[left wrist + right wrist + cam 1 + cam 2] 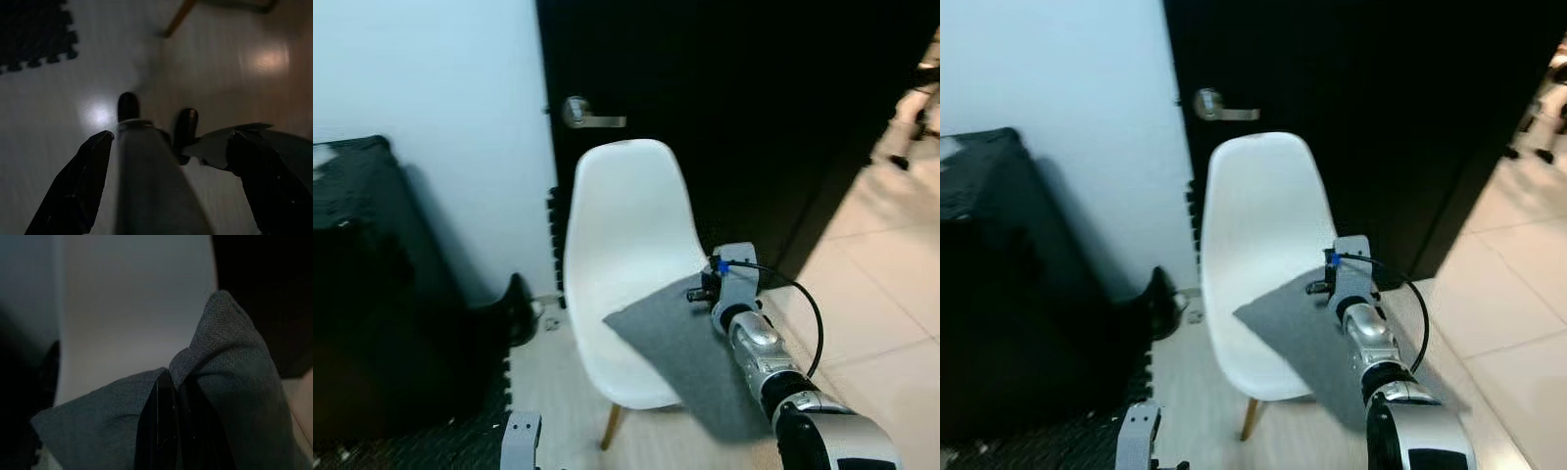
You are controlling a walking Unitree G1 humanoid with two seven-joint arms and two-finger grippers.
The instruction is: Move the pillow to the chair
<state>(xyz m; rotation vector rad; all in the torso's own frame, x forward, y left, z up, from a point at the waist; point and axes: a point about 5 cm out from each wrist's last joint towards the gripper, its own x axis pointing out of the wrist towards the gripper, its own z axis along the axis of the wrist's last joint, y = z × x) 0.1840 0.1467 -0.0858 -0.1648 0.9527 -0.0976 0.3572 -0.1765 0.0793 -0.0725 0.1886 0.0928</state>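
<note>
Pillow [690,357]: grey, flat; hangs in the air from the right gripper, in front of the chair.
Chair [626,230]: white moulded shell on wooden legs; stands in front of a dark door [754,108] with a metal lever handle [590,116].
Right gripper [168,406]: in the air in front of the chair, black fingers pressed together on a fold of the pillow's fabric.
Left gripper [171,161]: low beside the robot, pointing at the pale floor [58,127]; fingers spread apart, holding nothing.
Surroundings: black foam mat [431,441] and dark furniture [372,264] to the left of the chair.

One white chair [631,264], one grey pillow [690,357], one door handle [587,116], two hands [168,431] [161,181].
</note>
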